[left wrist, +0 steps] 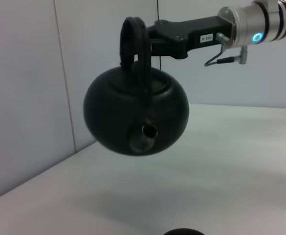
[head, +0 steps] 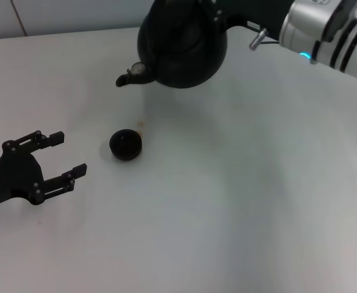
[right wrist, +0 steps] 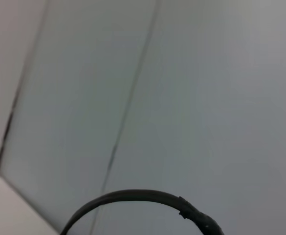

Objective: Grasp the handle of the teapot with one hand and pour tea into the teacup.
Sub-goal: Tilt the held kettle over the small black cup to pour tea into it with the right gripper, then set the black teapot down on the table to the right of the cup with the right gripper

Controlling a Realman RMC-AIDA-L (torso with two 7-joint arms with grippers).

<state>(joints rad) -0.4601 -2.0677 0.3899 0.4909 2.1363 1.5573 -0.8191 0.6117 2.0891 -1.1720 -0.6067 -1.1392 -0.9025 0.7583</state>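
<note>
The black teapot [head: 181,46] hangs in the air at the back of the white table [head: 239,201], its spout [head: 130,75] pointing to my left. My right gripper [left wrist: 150,41] is shut on the top of the arched handle [left wrist: 134,46] and holds the teapot [left wrist: 135,112] up; in the head view the handle's top is cut off. The small black teacup [head: 126,144] stands on the table in front of and below the spout; its rim just shows in the left wrist view [left wrist: 184,231]. My left gripper [head: 61,156] is open and empty, left of the teacup.
A small brownish stain [head: 140,125] lies on the table just behind the teacup. A pale wall [left wrist: 30,98] runs along the table's far side. The right wrist view shows only wall, a corner of the table and the teapot's black handle [right wrist: 133,196].
</note>
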